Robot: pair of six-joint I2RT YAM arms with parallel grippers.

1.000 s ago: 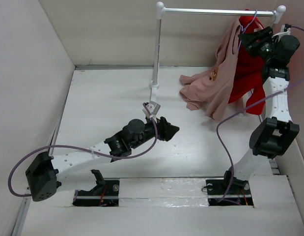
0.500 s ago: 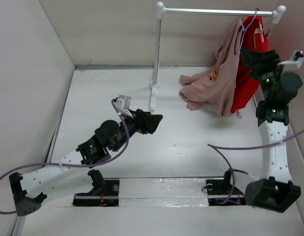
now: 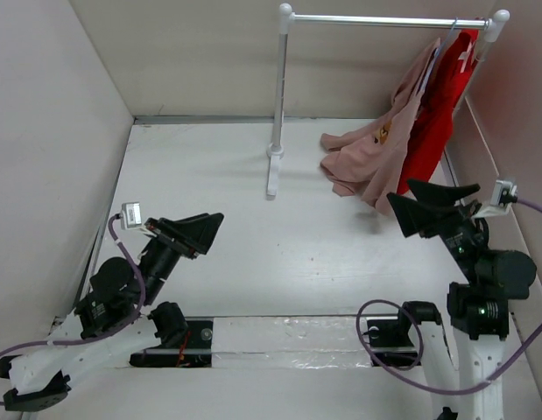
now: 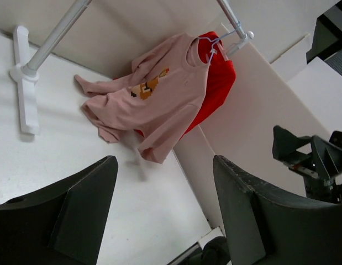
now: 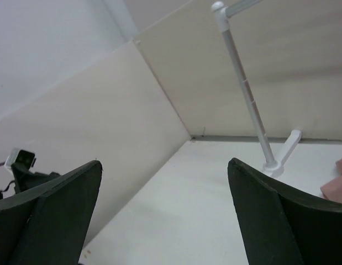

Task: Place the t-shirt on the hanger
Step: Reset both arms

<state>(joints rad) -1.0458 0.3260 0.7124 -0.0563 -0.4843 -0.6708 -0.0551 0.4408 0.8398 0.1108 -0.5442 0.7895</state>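
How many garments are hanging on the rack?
2: the pink t-shirt at the bar's right end, hem resting on the table; the red garment beside it. Others may be hidden.

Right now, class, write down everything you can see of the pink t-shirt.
The t-shirt is soft, dusty-pink cloth with a small orange-and-brown print on its front. Its neck hangs on the pale hanger at the right end of the rack bar, against a red garment. It drapes at a slant, creased, and its lower end seems to rest on the table.
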